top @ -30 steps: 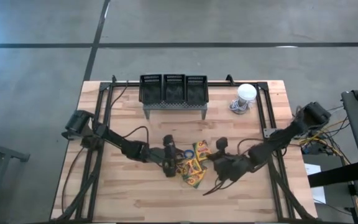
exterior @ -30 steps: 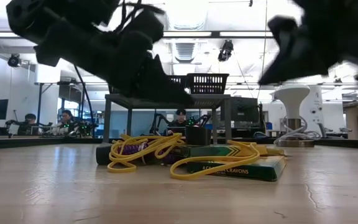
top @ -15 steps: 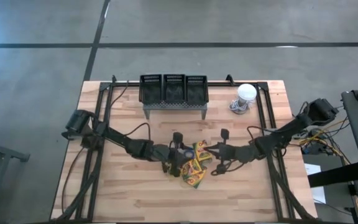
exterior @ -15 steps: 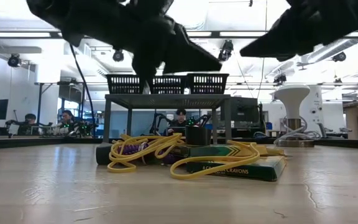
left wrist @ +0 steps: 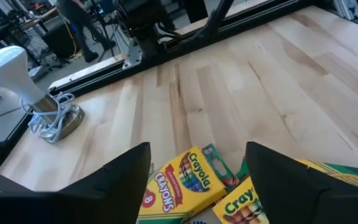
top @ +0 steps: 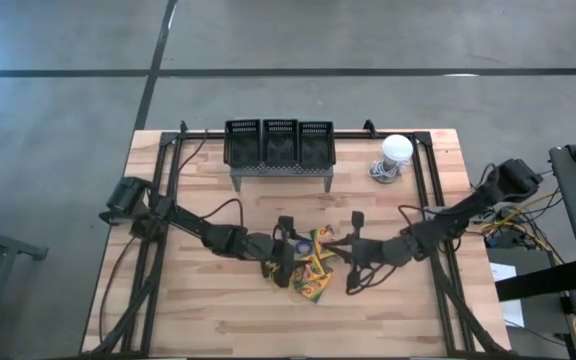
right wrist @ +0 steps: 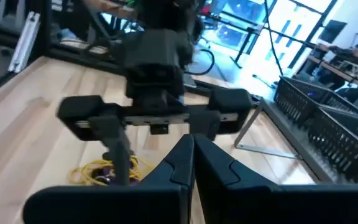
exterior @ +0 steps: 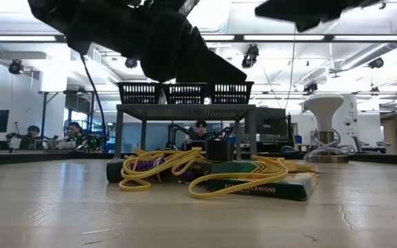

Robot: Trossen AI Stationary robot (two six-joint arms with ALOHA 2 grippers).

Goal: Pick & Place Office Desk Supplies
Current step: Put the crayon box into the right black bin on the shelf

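Note:
Several yellow-and-green crayon boxes [top: 316, 270] lie flat in a loose pile at the table's middle; the low view shows them [exterior: 260, 186] too. Yellow rubber bands [exterior: 158, 169] are draped over the boxes, with purple ones [exterior: 147, 164] beside them. My left gripper [top: 296, 255] hovers open over the pile's left part. In its wrist view its fingers [left wrist: 197, 149] stand apart above the boxes [left wrist: 182, 180]. My right gripper [top: 340, 252] is shut and hangs over the pile's right side, pointing at the left gripper. Its wrist view [right wrist: 193, 146] also shows the yellow bands [right wrist: 104, 171]. Both grippers are well above the pile.
A dark mesh stand with three baskets [top: 279, 150] sits at the far edge on grey legs [exterior: 185, 103]. A white dome-shaped object with a coiled cable [top: 395, 152] stands far right. Bare wood lies near and on both sides of the pile. People sit in the room behind.
My right gripper rose from low near the pile's near right corner; it now hangs over the pile's right side. My left gripper lifted and shifted a little right, over the pile. The boxes and bands stayed put.

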